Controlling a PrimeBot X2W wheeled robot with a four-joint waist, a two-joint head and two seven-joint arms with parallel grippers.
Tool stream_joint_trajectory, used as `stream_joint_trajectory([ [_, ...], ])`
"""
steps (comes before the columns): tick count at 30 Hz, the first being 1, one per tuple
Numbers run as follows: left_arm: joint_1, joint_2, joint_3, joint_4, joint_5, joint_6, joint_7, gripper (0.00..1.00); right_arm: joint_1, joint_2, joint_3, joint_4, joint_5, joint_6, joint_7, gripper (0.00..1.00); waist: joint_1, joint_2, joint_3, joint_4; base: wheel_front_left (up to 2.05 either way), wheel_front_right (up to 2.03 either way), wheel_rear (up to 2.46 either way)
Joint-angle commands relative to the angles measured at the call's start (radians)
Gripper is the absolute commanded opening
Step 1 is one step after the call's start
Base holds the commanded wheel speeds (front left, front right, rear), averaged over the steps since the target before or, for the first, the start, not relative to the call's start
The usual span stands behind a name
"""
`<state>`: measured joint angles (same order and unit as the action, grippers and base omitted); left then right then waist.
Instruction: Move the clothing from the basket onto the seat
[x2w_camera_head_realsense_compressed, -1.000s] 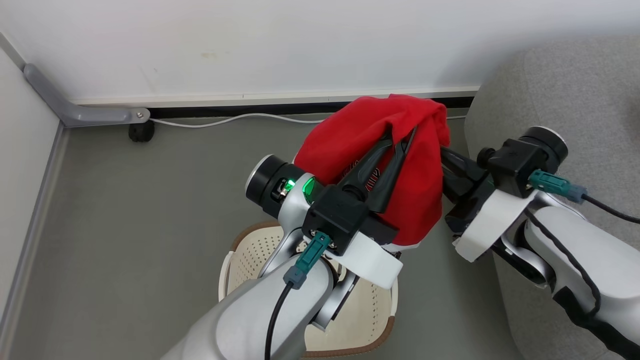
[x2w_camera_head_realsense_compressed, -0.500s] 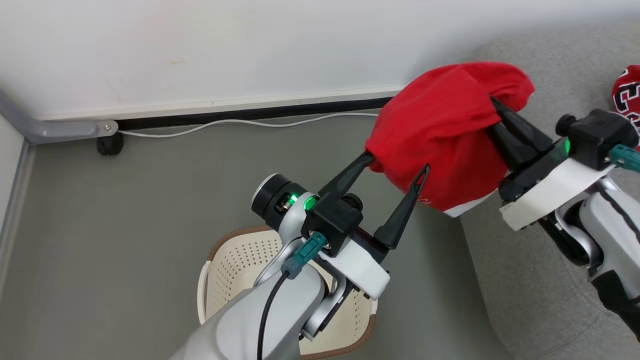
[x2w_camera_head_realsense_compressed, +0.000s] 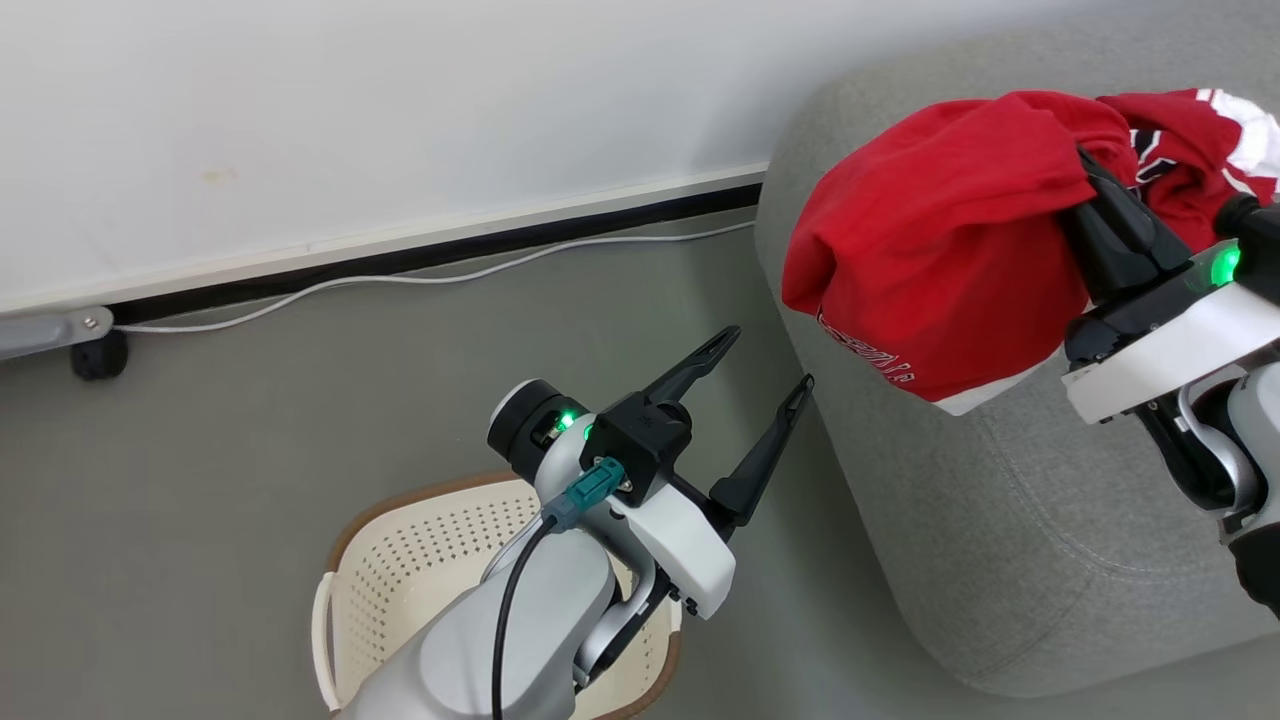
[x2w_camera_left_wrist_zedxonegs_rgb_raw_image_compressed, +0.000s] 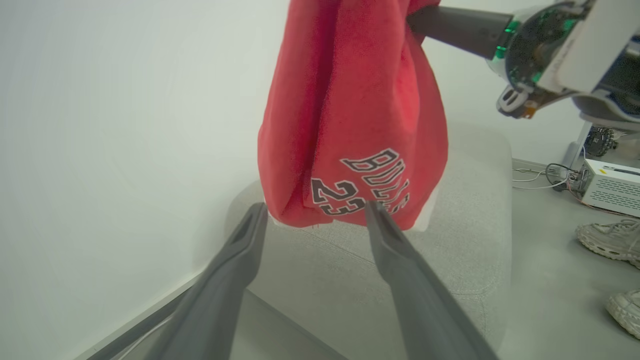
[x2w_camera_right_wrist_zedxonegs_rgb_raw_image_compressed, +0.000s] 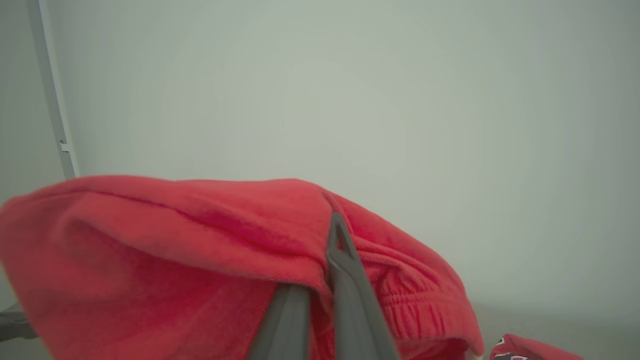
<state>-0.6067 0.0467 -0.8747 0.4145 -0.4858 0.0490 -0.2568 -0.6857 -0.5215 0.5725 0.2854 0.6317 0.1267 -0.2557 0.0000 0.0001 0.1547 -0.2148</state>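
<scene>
Fingers (x2w_camera_right_wrist_zedxonegs_rgb_raw_image_compressed: 350, 290) of my right gripper (x2w_camera_head_realsense_compressed: 1092, 185) pinch a red Bulls jersey (x2w_camera_head_realsense_compressed: 930, 260) above the grey sofa (x2w_camera_head_realsense_compressed: 1000, 520). My left gripper (x2w_camera_head_realsense_compressed: 768, 358) hangs spread and empty beyond the basket (x2w_camera_head_realsense_compressed: 400, 570). Another jersey (x2w_camera_head_realsense_compressed: 1190, 130) already lies on the sofa. By my judgement, only this one's release is left.
</scene>
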Motion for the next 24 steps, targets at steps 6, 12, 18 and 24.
stream_joint_trajectory([
  [6, -0.026, 0.004, 0.045, 0.022, -0.008, -0.029, -0.005, 1.0, 0.035, -0.012, -0.046, -0.013, 0.006, 0.004, -0.006, 0.0, 0.0, -0.0001, -0.007, -0.104, 0.0, 0.0, 0.0],
  [12, -0.026, 0.004, 0.063, 0.039, -0.001, -0.041, -0.005, 1.0, 0.05, -0.003, -0.061, -0.013, 0.006, 0.004, -0.006, 0.0, 0.0, -0.0001, -0.014, -0.188, 0.0, 0.0, 0.0],
  [18, -0.022, 0.004, 0.077, 0.045, 0.002, -0.047, -0.005, 1.0, 0.061, 0.003, -0.075, -0.011, 0.009, 0.004, -0.006, 0.0, 0.0, -0.0001, -0.015, -0.243, 0.0, 0.0, 0.0],
  [24, -0.022, 0.004, 0.08, 0.045, 0.006, -0.053, -0.005, 1.0, 0.086, -0.006, -0.112, -0.013, 0.009, 0.004, -0.006, 0.0, 0.0, -0.0001, -0.011, -0.272, 0.0, 0.0, 0.0],
])
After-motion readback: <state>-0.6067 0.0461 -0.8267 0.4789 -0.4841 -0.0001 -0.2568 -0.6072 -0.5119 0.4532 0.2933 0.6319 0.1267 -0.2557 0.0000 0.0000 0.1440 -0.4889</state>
